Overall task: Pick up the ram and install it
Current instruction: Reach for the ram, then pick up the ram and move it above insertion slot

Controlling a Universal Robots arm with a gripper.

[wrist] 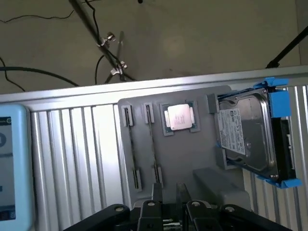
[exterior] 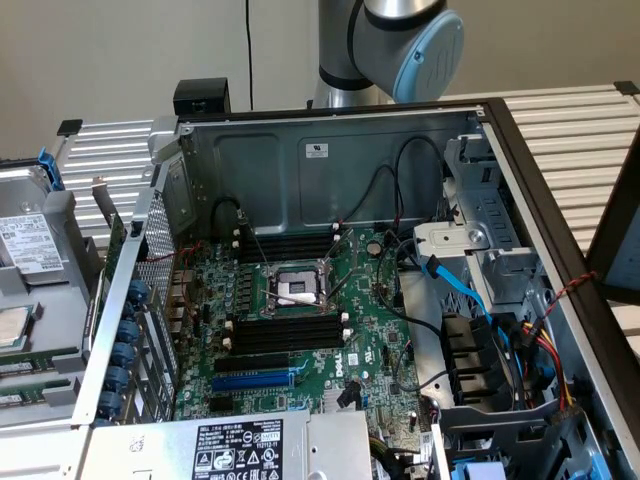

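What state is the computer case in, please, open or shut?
Open: the computer case has no side panel on it, and the motherboard inside lies exposed in the exterior view.

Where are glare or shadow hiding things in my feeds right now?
Wrist view: light glares off the processor lid and the hard drive casing. Exterior view: even light on the motherboard, deep shadow around the cables at the exterior view's right.

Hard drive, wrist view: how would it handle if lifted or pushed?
The hard drive looks metal-cased, so probably rigid and heavy for its size. It seems propped in the grey holder, so a push might tip it.
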